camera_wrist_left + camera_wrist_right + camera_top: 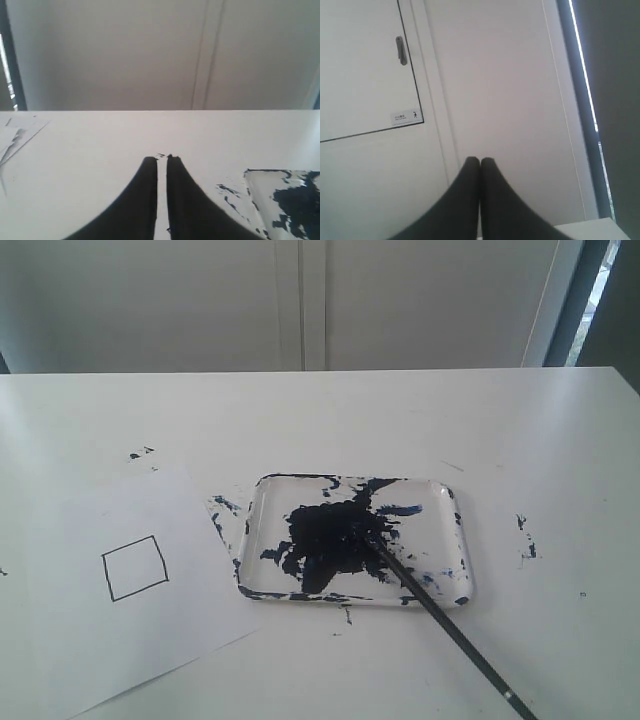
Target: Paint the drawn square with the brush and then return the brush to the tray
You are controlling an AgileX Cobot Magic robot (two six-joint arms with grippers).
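Observation:
The drawn square [134,567] is a blank black outline on the white paper [120,640] at the left. The clear tray [455,502] sits mid-table, holding a dark navy paint pool [325,535]. The brush [450,630] lies with its tip in the pool and its handle running over the tray's near right rim toward the table's front edge. Neither gripper shows in the exterior view. My left gripper [162,159] hovers well above the table, only a thin slit between its fingers, nothing in it; the tray's corner [260,175] is off to its side. My right gripper [480,161] is shut and empty, facing a wall.
Paint specks mark the table beyond the paper [140,453] and to the right of the tray [526,540]. Smears also lie between paper and tray [220,508]. A white wall and a cabinet door [365,75] stand behind the table.

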